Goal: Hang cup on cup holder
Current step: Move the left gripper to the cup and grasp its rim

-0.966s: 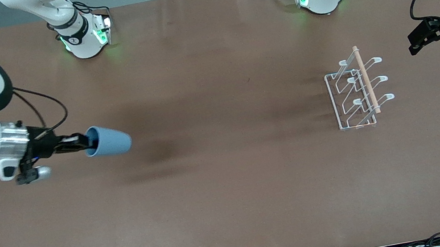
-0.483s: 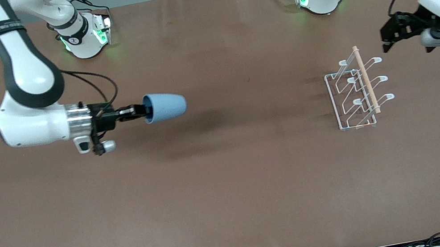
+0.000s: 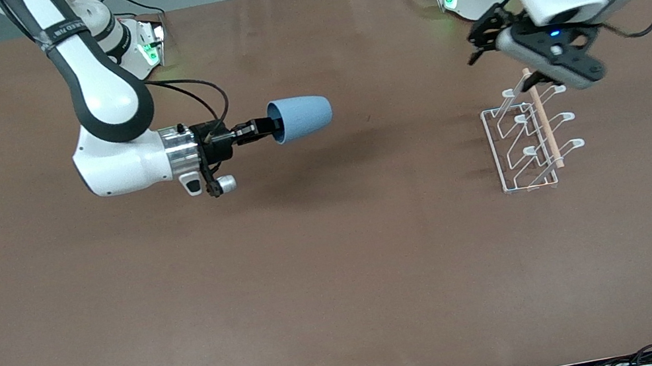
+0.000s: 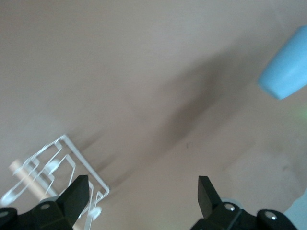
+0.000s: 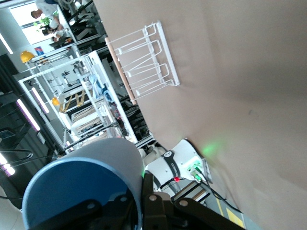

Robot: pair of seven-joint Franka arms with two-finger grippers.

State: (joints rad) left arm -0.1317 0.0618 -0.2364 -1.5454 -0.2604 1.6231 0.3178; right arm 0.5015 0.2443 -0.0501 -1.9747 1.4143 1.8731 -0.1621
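Brown table: our right gripper clamps the cup rim (held sideways, airborne); our left gripper, fingers spread, hovers beside the holder.

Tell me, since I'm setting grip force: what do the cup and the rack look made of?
The cup, held by the right gripper, looks like matte light-blue plastic: even colour, no glare. The cup holder looks like thin white-coated wire, probably metal, with a pale rod on top that looks like wood.
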